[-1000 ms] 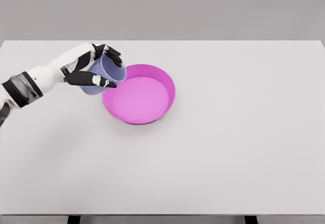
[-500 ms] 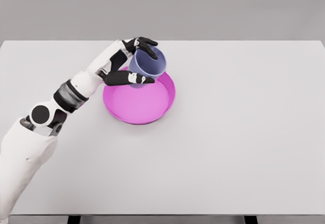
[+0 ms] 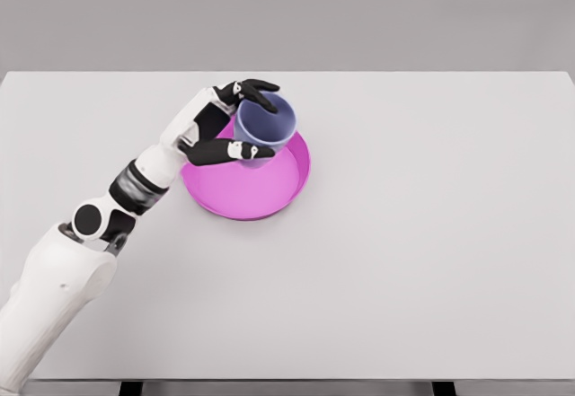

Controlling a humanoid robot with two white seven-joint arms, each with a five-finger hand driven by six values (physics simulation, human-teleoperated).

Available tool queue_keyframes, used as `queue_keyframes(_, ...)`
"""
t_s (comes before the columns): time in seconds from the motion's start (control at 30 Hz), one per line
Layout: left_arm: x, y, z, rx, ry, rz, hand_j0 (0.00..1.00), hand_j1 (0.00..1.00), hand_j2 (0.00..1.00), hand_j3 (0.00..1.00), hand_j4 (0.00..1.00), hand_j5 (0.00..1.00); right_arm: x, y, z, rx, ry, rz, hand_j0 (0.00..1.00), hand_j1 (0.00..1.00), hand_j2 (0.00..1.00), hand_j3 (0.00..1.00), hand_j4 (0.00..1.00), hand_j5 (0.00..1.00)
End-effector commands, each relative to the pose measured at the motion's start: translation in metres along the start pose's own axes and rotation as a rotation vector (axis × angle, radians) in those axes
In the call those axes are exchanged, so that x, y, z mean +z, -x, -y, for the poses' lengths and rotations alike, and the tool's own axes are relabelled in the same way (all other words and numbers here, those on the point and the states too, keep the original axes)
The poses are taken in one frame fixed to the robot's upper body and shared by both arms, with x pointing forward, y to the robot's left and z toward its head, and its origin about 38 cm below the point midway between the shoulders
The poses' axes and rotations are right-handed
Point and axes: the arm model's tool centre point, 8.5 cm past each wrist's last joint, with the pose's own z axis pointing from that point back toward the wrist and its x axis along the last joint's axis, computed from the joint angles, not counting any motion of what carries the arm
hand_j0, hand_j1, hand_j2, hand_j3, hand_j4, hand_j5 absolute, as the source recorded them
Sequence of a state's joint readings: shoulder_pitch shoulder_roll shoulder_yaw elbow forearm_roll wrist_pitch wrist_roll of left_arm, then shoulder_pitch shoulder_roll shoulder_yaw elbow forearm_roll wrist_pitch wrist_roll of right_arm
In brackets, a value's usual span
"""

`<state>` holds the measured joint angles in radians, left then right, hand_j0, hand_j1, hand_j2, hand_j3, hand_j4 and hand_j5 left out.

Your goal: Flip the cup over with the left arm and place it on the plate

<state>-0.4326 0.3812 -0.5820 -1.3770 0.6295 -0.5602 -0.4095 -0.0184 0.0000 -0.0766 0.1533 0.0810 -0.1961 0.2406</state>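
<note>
A lavender-blue cup [image 3: 265,125] stands nearly upright, mouth up, over the far part of the magenta plate [image 3: 260,197]. My left hand [image 3: 244,124] is shut on the cup, with its black fingers [image 3: 256,90] curled over the far rim and the thumb [image 3: 235,151] across the near side. The cup's base is hidden behind the thumb, so I cannot tell whether it touches the plate. The left arm reaches in from the lower left. The right arm does not show.
The plate lies left of centre on a wide white table [image 3: 431,234]. The table's front edge runs along the bottom of the view, with dark legs just below it.
The left hand carried the cup right, from beside the plate's left rim to over the plate, while turning it from tilted to nearly upright. In the last half second it lowered slightly.
</note>
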Motion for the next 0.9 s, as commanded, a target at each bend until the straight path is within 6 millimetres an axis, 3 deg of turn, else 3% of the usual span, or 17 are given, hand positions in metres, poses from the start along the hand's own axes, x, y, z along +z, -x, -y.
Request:
queue_keyframes(0.0,0.002,-0.006,-0.004,0.027,-0.042,0.061,0.5,0.5,0.5,0.5,0.5,0.5,0.0,0.0,0.0,0.0,0.0,0.0,1.0,1.0,1.0,1.0,1.0,1.0)
queue_keyframes(0.1,0.003,-0.002,-0.01,0.049,-0.077,0.057,0.5,0.5,0.5,0.5,0.5,0.5,0.0,0.0,0.0,0.0,0.0,-0.001,1.0,1.0,1.0,1.0,1.0,1.0)
queue_keyframes(0.23,0.013,0.032,-0.015,0.054,-0.11,-0.064,0.53,0.53,0.53,0.53,0.53,0.53,0.0,0.0,0.0,0.0,0.0,0.0,1.0,1.0,1.0,1.0,1.0,1.0)
queue_keyframes(0.7,0.012,0.037,-0.006,0.06,-0.093,-0.075,0.52,0.52,0.52,0.52,0.52,0.52,0.0,0.0,0.0,0.0,0.0,0.0,1.0,1.0,1.0,1.0,1.0,1.0)
queue_keyframes(0.73,0.012,0.036,-0.006,0.06,-0.09,-0.071,0.53,0.53,0.53,0.53,0.53,0.53,0.0,0.0,0.0,0.0,0.0,0.0,1.0,1.0,1.0,1.0,1.0,1.0)
queue_keyframes(0.8,0.013,0.035,-0.008,0.055,-0.09,-0.072,0.71,0.71,0.71,0.71,0.71,0.71,0.0,0.0,0.0,0.0,0.0,0.0,1.0,1.0,1.0,1.0,1.0,1.0)
queue_keyframes(0.87,0.013,0.034,-0.008,0.053,-0.089,-0.07,0.81,0.81,0.81,0.81,0.81,0.81,0.0,0.0,0.0,0.0,0.0,0.0,1.0,1.0,1.0,1.0,1.0,1.0)
